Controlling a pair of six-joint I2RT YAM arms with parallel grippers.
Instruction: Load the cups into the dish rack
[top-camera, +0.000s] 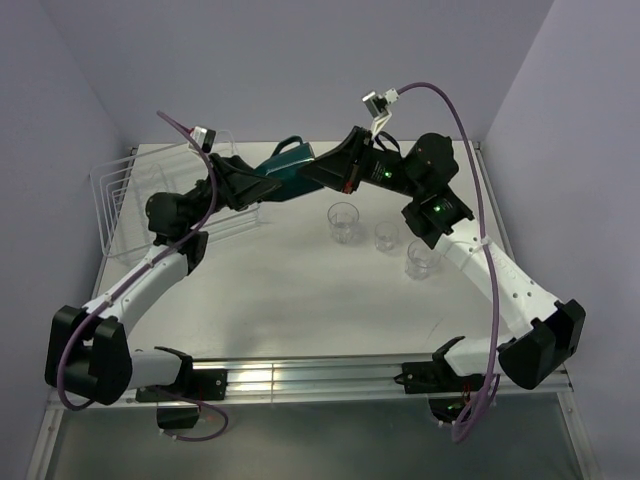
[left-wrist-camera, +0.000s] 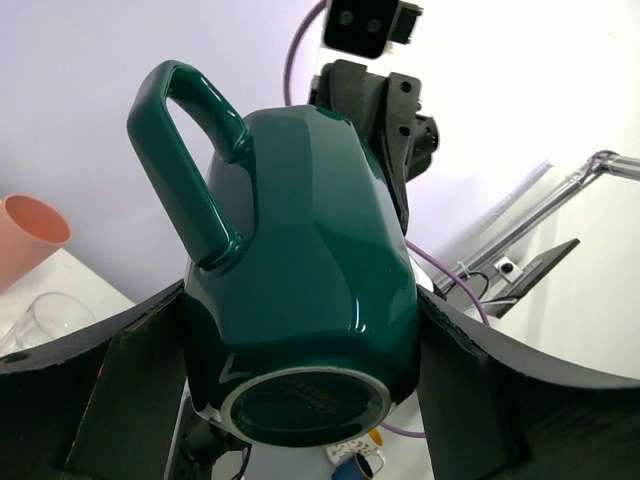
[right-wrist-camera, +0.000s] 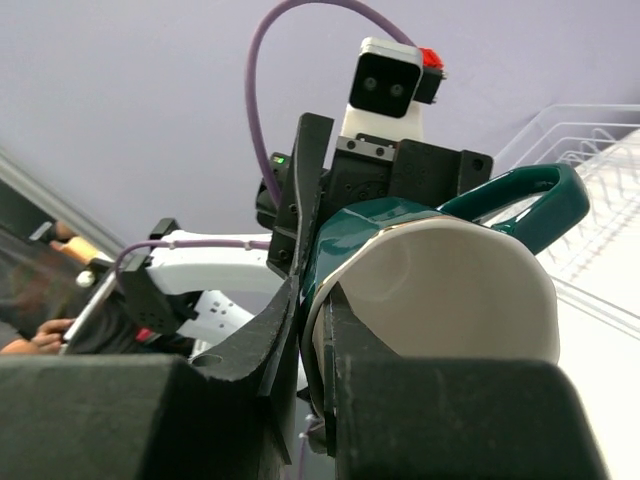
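Observation:
The dark green mug (top-camera: 287, 163) hangs in the air between both arms at the table's back. My left gripper (top-camera: 258, 187) grips its body from both sides; in the left wrist view the mug (left-wrist-camera: 310, 270) fills the space between the fingers (left-wrist-camera: 120, 400), base toward the camera. My right gripper (top-camera: 318, 172) pinches the mug's rim (right-wrist-camera: 440, 290), one finger inside the pale interior, one outside. Three clear tumblers (top-camera: 343, 222) (top-camera: 386, 236) (top-camera: 422, 258) stand at centre right. The salmon-pink cup (left-wrist-camera: 28, 235) stands beside a tumbler (left-wrist-camera: 45, 318). The see-through dish rack (top-camera: 125, 195) sits at back left.
Purple cables (top-camera: 455, 120) arc over both arms. The rack's ribbed wall also shows in the right wrist view (right-wrist-camera: 590, 150), just behind the mug. A metal rail (top-camera: 300, 380) runs along the near table edge between the arm bases.

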